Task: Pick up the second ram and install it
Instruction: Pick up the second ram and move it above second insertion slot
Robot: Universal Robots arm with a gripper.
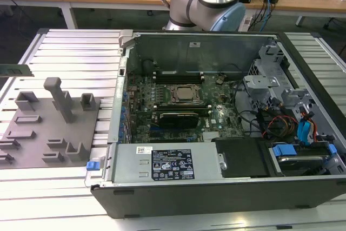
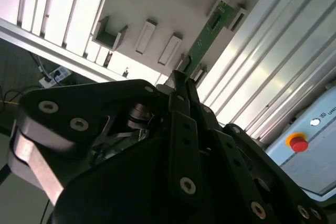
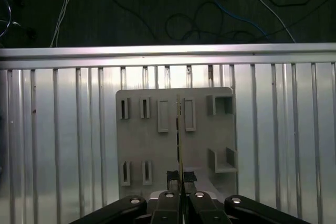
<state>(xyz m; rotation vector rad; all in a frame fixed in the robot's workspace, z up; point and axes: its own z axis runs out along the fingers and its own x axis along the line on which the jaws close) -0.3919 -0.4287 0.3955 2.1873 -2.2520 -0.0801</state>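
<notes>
Second ram (image 2: 210, 35) is in the end effector (image 3: 181, 178), which is pinched narrow on one end of the stick. In the first wrist view it shows edge-on, running out over the grey holder plate (image 3: 142, 145). It looks lifted clear of the plate's pockets, but I can't say for sure. That plate sits on the slatted bench (image 1: 70, 52) at the exterior view's left, right beside the open computer case (image 1: 189, 52) at the exterior view's right. I'd call it pick done, install not started. Seating it calls for lining the long edge up with a black memory slot (image 1: 178, 78) beside the CPU socket and pressing evenly.
</notes>
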